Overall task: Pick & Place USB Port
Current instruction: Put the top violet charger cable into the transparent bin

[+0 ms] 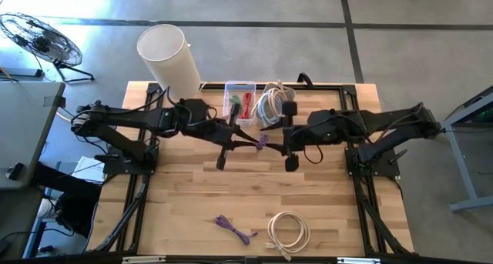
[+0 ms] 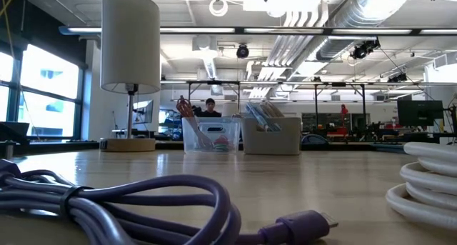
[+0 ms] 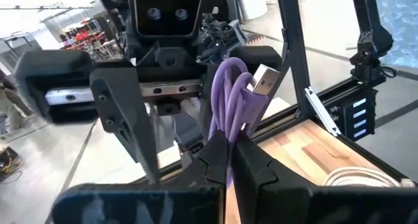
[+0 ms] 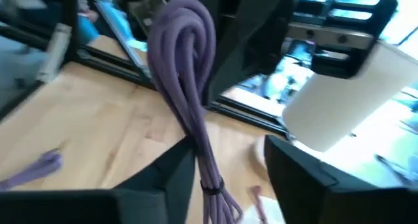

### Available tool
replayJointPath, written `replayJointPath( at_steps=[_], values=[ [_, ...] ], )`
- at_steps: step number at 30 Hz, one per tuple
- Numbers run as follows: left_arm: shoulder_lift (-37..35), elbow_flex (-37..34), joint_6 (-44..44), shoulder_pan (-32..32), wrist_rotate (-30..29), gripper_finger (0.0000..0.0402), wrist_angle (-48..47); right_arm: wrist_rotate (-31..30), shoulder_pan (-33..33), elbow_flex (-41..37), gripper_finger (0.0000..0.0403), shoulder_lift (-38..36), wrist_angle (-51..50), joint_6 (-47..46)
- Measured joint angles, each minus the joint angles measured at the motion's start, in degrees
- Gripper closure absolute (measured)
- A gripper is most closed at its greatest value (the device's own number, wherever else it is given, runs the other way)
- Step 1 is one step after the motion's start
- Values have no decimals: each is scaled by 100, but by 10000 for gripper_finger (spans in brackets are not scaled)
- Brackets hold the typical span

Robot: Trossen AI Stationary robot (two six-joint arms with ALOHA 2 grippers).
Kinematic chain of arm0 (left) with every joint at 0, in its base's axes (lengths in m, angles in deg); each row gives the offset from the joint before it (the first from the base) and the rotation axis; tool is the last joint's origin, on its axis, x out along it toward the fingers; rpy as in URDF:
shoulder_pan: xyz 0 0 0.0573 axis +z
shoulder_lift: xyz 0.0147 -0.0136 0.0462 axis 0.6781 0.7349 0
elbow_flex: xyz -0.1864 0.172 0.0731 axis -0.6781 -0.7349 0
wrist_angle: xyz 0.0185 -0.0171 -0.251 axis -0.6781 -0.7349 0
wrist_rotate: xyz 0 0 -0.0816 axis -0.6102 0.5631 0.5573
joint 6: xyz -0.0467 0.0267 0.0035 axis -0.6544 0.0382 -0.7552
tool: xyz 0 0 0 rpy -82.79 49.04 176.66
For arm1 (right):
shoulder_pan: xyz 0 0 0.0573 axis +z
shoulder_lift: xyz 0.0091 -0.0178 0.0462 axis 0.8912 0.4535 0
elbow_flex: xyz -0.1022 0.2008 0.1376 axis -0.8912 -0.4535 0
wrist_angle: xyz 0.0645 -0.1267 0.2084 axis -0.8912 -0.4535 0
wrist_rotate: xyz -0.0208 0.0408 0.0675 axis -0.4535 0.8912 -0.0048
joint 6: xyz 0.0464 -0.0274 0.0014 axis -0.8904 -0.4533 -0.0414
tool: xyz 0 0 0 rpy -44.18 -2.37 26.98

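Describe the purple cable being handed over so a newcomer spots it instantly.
Find the white lamp at the table's back edge, then the two grippers meeting mid-table. The bundled purple cable hangs between them in the left gripper; another purple cable lies loose near the front.

Purple USB cable [image 3: 230, 103], coiled bundle, held above table between arms, silver plug [image 3: 263, 81] exposed
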Motion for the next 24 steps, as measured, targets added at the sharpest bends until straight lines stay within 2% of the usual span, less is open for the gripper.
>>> replayJointPath(
  at_steps=[7, 11, 15, 17, 19, 24],
  values=[
    [-488, -11, 176, -8, -290, 401, -528, -1532, 371, 0, 176, -218, -126, 44],
    [-905, -10, 363, -4, -766, 401, -907, -1911, 498, 0, 164, -480, -412, 7],
    [-1313, -4, 553, -2, -1508, 401, -1362, -2354, 572, 0, 163, -769, -791, -306],
    [-1460, 7, 270, 69, -1999, 401, -1591, -2479, 577, 0, 163, -912, -1083, -499],
    [-1591, -7, -392, 320, -2384, 401, -2094, -2556, 577, 0, 163, -1047, -1321, -688],
    [-1717, -5, -1582, 1137, -2685, 402, -2961, -2571, 577, 0, 163, -1269, -1854, -912]
  ],
)
